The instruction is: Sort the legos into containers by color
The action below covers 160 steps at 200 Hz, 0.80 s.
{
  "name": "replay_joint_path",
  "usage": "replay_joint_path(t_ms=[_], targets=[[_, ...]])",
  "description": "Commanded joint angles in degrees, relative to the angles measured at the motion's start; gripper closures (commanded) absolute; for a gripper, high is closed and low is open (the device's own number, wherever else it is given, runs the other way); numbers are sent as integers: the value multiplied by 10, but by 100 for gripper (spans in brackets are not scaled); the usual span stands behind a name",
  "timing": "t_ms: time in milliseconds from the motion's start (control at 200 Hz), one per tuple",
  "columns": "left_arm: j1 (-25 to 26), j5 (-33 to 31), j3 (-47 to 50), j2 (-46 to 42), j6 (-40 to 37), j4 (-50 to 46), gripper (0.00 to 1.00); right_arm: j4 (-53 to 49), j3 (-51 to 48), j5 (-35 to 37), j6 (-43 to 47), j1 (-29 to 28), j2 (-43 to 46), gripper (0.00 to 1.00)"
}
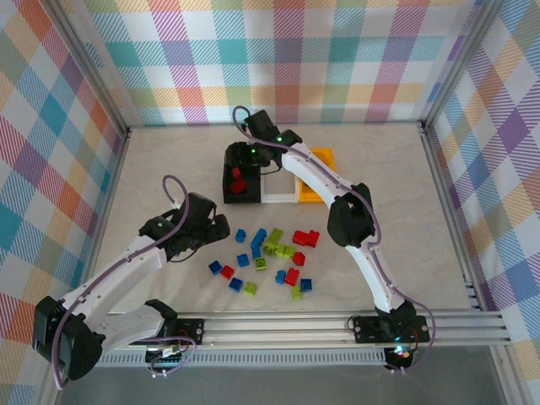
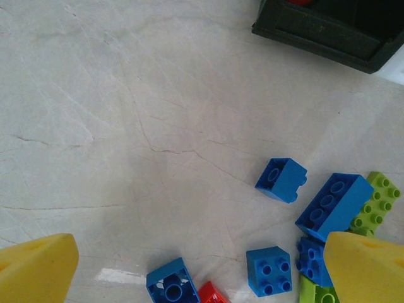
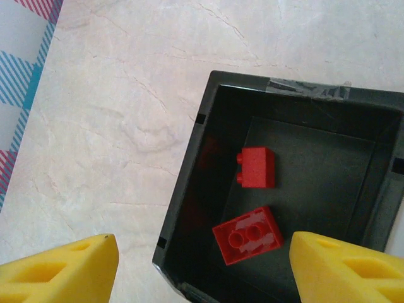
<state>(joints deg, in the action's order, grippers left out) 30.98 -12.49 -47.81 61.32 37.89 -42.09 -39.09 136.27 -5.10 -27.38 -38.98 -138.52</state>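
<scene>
Now I see two red studded plastic bricks (image 3: 257,167) lying in the black rectangular plastic bin (image 3: 189,158) beneath my open, empty right gripper (image 3: 203,246), my left gripper (image 2: 201,252) spread wide over loose blue bricks (image 2: 281,180).

The right arm rises from its base, bends at the elbow and leans far forward and leftward. This puts the right gripper (image 1: 245,159) directly above the black bin (image 1: 240,199), pointing down at a slant. Its jaws stand apart, one yellow fingertip (image 3: 57,271) outside the bin's wall and the other over its inside. The left arm stretches low, forward and rightward. The left gripper (image 1: 211,229) hangs short of the black bin and a little left of it, jaws spread wide.
</scene>
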Motion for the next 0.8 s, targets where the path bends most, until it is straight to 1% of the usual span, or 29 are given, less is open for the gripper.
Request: replay_joint_path(t_ms=[0, 140, 255, 330, 370, 400, 510, 590, 725, 795], targets=[[-3, 27, 4, -3, -16, -17, 0, 14, -83, 8, 8, 0, 90, 28], [-2, 65, 20, -1, -17, -17, 2, 89, -258, 14, 5, 3, 205, 29], [0, 98, 52, 1, 8, -10, 5, 122, -366, 13, 3, 3, 277, 29], [1, 134, 87, 8, 33, 16, 7, 141, -429, 13, 0, 3, 316, 29], [1, 145, 103, 15, 46, 31, 10, 150, -456, 14, -2, 3, 333, 29], [1, 154, 113, 20, 54, 42, 13, 155, -474, 14, -3, 4, 345, 29], [1, 164, 133, 40, 75, 73, 16, 167, -520, 17, -3, 7, 373, 29], [1, 152, 135, 50, 81, 78, 16, 175, -547, 15, -4, 12, 390, 29], [1, 144, 124, 72, 73, 86, 21, 186, -585, 15, -9, 25, 413, 29], [1, 135, 116, 88, 71, 80, 22, 192, -600, 15, -12, 32, 425, 29]])
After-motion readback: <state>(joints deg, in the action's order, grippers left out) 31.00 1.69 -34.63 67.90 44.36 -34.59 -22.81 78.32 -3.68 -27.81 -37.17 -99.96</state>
